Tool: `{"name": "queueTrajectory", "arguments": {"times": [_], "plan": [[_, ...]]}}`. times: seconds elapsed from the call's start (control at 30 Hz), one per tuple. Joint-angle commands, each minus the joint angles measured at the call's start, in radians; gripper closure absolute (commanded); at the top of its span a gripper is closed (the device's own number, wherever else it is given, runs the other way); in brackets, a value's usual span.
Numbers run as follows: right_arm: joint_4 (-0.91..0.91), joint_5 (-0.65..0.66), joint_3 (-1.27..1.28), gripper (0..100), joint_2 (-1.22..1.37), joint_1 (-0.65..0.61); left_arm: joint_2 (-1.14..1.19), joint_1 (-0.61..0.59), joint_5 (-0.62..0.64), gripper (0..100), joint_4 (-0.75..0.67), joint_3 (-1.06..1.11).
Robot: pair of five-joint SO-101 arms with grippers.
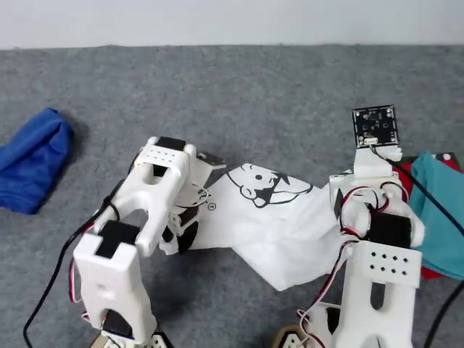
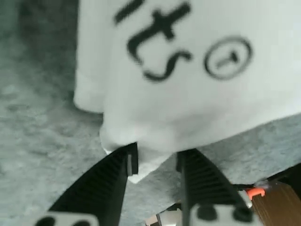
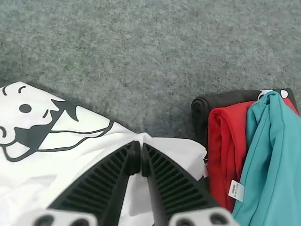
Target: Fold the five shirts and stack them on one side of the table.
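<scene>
While right claw [image 3: 141,153] pinches white shirt [image 1: 275,225] — left claw [image 2: 156,160] grips edge

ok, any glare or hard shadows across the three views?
High view: even light, no glare, only soft shadows on the grey carpeted table. Left wrist view: white printed shirt bright but not washed out, carpet beside it shaded. Right wrist view: faint shadow along that shirt's edge by the right gripper; folded red shirt and teal shirt evenly lit.
</scene>
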Motion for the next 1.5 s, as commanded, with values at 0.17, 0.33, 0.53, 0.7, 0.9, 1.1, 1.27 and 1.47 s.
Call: {"name": "queueTrajectory", "arguments": {"times": [0.17, 0.33, 0.53, 0.7, 0.9, 1.1, 1.27, 1.47], "plan": [[-0.012, -0.009, -0.005, 98.8, -0.01, -0.033, 0.041, 0.005, 0.046, 99, 0.078, -0.179], [-0.016, -0.008, -0.005, 98.8, -0.01, -0.033, -0.049, 0.015, 0.091, 99, 0.097, -0.259], [-0.094, -0.017, -0.008, 98.8, -0.01, -0.058, -0.278, 0.014, 0.097, 99, 0.097, -0.259], [-0.292, -0.017, -0.012, 98.8, -0.01, -0.084, -0.443, 0.011, 0.095, 99, 0.097, -0.259], [-0.364, -0.015, -0.068, 98.8, -0.004, -0.077, -0.608, 0.012, 0.089, 99, 0.097, -0.259], [-0.34, -0.015, -0.219, 98.8, -0.007, -0.077, -0.77, 0.003, 0.089, 99, 0.095, -0.265], [-0.234, -0.086, -0.417, 98.8, -0.002, -0.082, -0.862, -0.032, 0.091, 99, 0.095, -0.265], [-0.099, -0.127, -0.721, 98.8, -0.002, -0.084, -0.968, -0.081, 0.094, 99, 0.095, -0.352]]}}
